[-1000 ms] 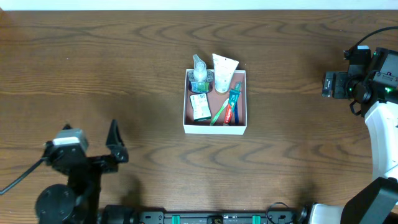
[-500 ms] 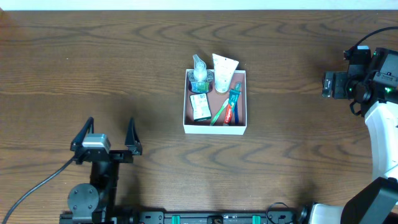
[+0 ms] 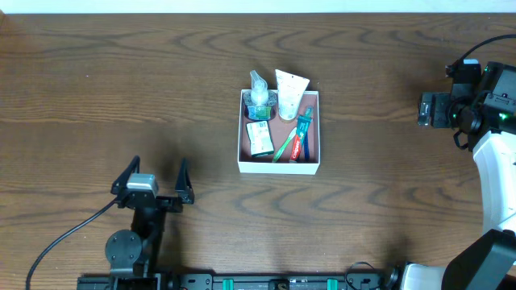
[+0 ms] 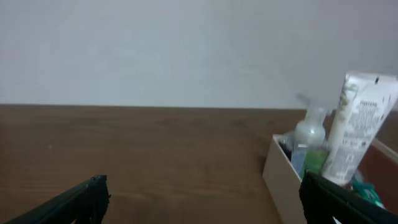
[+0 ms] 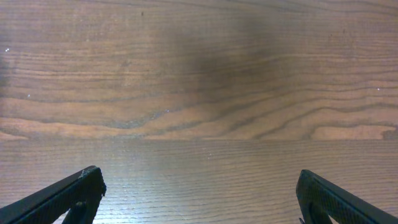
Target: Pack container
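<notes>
The container (image 3: 278,167), a shallow square box with white walls and a pink inside, sits mid-table. It holds a clear pump bottle (image 3: 258,90), a white tube (image 3: 290,87), a green-and-white box (image 3: 259,138), a green toothbrush (image 3: 284,147) and a red toothpaste (image 3: 300,142). My left gripper (image 3: 158,162) is open and empty, low at the front left, well apart from the box. In the left wrist view the gripper (image 4: 202,186) faces the container's wall (image 4: 280,177), the bottle (image 4: 309,134) and the tube (image 4: 357,130). My right gripper (image 3: 426,109) is open and empty over bare wood (image 5: 199,180) at the far right.
The brown wooden table (image 3: 121,80) extends around the container on all sides. A white wall (image 4: 155,50) stands behind the table's far edge. A black cable (image 3: 64,238) trails from the left arm at the front left.
My left arm has swung right along the front edge and turned its open gripper toward the far side. The right arm and the container have not moved.
</notes>
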Available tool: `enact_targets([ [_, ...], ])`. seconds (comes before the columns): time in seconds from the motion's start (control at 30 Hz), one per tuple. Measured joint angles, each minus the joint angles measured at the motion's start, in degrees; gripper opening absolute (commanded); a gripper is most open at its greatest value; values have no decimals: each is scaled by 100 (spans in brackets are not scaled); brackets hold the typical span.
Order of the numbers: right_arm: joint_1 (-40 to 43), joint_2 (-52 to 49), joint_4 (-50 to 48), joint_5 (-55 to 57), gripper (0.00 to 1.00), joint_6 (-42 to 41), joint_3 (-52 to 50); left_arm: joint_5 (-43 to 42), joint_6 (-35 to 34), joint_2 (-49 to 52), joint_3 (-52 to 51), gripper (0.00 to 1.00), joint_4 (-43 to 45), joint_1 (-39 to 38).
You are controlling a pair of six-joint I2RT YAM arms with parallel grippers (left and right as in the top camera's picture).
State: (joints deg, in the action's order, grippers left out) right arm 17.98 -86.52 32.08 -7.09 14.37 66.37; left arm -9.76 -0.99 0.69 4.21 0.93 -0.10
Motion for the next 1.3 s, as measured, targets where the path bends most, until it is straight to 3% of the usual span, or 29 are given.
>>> enact_targets([
  [1.3, 0, 0, 2, 0, 99, 0, 0, -57, 2, -11, -321, 98, -170, 0],
])
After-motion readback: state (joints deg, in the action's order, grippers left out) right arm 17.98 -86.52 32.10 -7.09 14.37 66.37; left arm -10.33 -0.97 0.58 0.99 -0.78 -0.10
